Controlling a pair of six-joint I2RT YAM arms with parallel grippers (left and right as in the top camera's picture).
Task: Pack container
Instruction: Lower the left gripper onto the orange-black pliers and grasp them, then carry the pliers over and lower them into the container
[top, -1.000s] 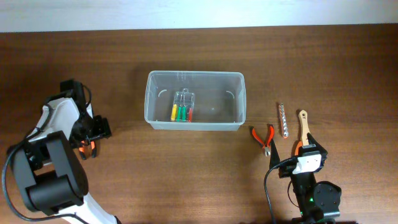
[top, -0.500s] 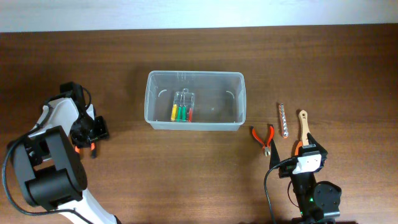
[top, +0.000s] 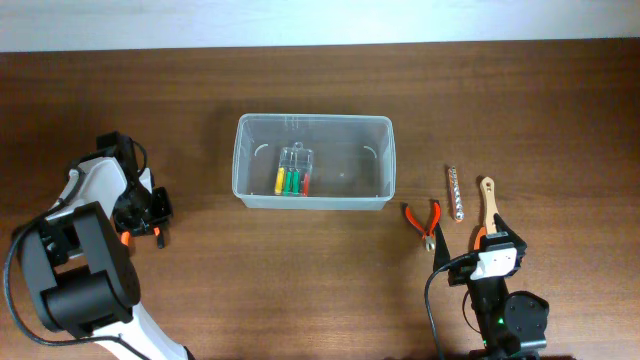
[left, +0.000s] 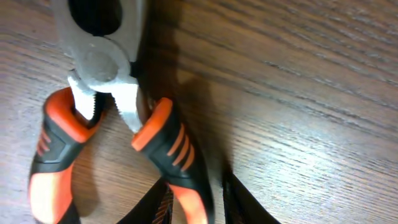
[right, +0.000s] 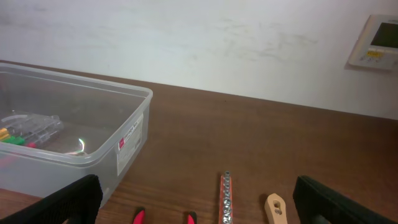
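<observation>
Only the overhead view took in the whole wooden tabletop (top: 300, 290): the container (top: 313, 160), a translucent rectangular plastic tub with rounded corners and a rim, sat about midway between the left and right edges, nearer the far edge, with a small clear case (top: 294, 172) of yellow, green and red screwdrivers lying inside. Close up, the left wrist view showed what was a mere orange speck from above: pliers (left: 106, 99) near the left edge, with a dull grey metal head and ribbed orange-and-black handles, lying on the finely grained wood. The left gripper (top: 148, 222) hung right over them; its dark fingers (left: 245, 202) flanked one handle, but I cannot tell whether they were clamped on it. The right wrist view showed a white wall and a printed label (right: 127, 146) on the tub's end. The right gripper (right: 196, 186) stood spread wide and held nothing, near the front edge towards the right. Just beyond it lay red-handled pliers (top: 423, 220), a slim studded metal strip (top: 456, 193) and a tool with a pale wooden handle (top: 487, 203), side by side, apart from one another.
</observation>
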